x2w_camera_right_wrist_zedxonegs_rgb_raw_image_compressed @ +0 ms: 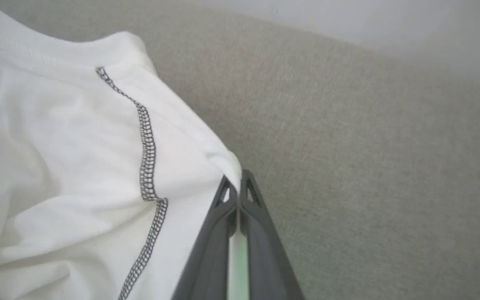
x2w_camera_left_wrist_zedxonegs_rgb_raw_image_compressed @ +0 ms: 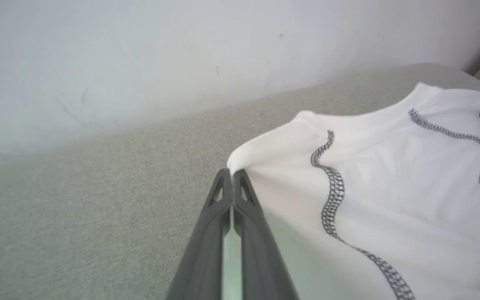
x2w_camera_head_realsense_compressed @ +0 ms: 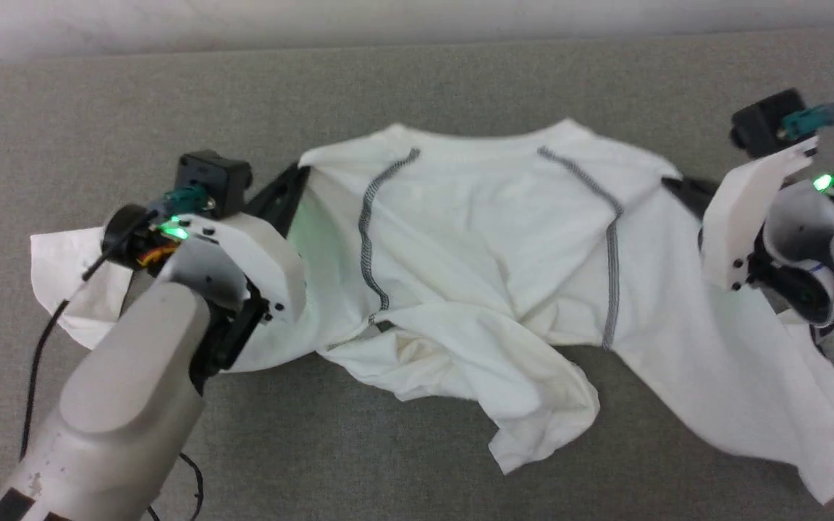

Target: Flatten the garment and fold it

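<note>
Left sleeve [x2w_camera_head_realsense_compressed: 62,278]: lying flat on the grey fabric surface [x2w_camera_head_realsense_compressed: 417,94], partly passing under the left forearm.
Left gripper [x2w_camera_left_wrist_zedxonegs_rgb_raw_image_compressed: 232,173]: pinching the garment [x2w_camera_head_realsense_compressed: 489,239] at its left shoulder edge, fingers pressing together on a small white fold.
Garment: lying across the middle of the surface, neckline pointing toward the pale wall [x2w_camera_left_wrist_zedxonegs_rgb_raw_image_compressed: 140,50], hem bunching and wrinkling on the robot's side.
Seams [x2w_camera_head_realsense_compressed: 368,231]: two grey stitched lines running down from the neckline.
Right gripper [x2w_camera_right_wrist_zedxonegs_rgb_raw_image_compressed: 236,177]: clamping the right shoulder edge, fingers closing tightly on the cloth.
Right sleeve [x2w_camera_head_realsense_compressed: 750,391]: trailing out toward the lower right.
</note>
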Controlling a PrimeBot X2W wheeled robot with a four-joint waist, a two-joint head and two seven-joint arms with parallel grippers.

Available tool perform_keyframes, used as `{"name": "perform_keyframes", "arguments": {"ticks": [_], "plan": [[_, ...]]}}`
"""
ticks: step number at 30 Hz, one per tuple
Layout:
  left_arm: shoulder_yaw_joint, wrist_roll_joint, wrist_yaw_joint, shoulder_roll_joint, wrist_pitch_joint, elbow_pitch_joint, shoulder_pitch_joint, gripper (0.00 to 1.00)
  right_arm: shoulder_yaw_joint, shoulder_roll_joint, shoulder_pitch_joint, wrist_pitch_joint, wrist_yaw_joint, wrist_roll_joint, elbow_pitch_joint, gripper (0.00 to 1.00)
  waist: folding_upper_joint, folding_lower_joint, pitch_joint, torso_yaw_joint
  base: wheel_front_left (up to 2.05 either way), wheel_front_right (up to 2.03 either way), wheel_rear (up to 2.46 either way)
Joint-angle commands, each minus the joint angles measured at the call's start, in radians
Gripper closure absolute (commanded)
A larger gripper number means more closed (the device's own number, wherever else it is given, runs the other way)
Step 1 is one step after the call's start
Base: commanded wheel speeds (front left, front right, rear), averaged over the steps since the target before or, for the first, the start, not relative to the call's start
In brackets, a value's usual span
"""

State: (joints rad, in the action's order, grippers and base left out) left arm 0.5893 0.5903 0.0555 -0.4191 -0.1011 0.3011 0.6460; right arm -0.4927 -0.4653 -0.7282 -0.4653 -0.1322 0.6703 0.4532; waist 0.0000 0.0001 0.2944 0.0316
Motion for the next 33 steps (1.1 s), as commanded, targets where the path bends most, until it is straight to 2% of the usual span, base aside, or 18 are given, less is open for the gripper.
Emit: {"name": "perform_keyframes", "arguments": {"ticks": [1, 6, 10, 14, 20, 29, 33], "plan": [[-0.017, -0.014, 0.011, -0.015, 0.022, -0.013, 0.023, 1.00, 0.018, -0.022, 0.005, 0.034, 0.002, -0.022, -0.030, 1.00, 0.0000, -0.0001, -0.044, -0.007, 0.00, 0.00, 0.00], [-0.056, -0.042, 0.032, -0.067, 0.045, -0.080, 0.081, 1.00, 0.129, -0.060, 0.010, 0.106, 0.002, -0.090, -0.206, 1.00, 0.0000, -0.0001, -0.101, -0.022, 0.00, 0.00, 0.00], [-0.083, -0.047, 0.030, -0.092, 0.015, -0.092, 0.178, 1.00, 0.221, -0.060, -0.027, 0.059, 0.002, -0.118, -0.311, 1.00, 0.0000, -0.0001, -0.106, -0.032, 0.00, 0.00, 0.00], [-0.095, -0.062, 0.012, -0.092, -0.004, -0.028, 0.321, 1.00, 0.261, -0.054, -0.129, 0.021, 0.002, -0.148, -0.327, 1.00, 0.0000, -0.0001, -0.074, -0.049, 0.00, 0.00, 0.00], [-0.095, -0.126, -0.007, -0.070, 0.041, 0.165, 0.570, 1.00, 0.220, -0.047, -0.354, 0.088, 0.002, -0.217, -0.232, 1.00, 0.0000, -0.0001, 0.007, -0.081, 0.00, 0.00, 0.00], [-0.107, -0.208, 0.003, -0.037, 0.206, 0.402, 0.898, 1.00, 0.167, -0.015, -0.693, 0.405, 0.002, -0.361, 0.027, 1.00, 0.0000, -0.0001, 0.100, -0.109, 0.00, 0.00, 0.00], [-0.105, -0.217, -0.012, -0.026, 0.259, 0.484, 0.976, 1.00, 0.109, 0.002, -0.775, 0.484, 0.002, -0.367, 0.125, 1.00, 0.0000, -0.0001, 0.124, -0.108, 0.00, 0.00, 0.00]]}}
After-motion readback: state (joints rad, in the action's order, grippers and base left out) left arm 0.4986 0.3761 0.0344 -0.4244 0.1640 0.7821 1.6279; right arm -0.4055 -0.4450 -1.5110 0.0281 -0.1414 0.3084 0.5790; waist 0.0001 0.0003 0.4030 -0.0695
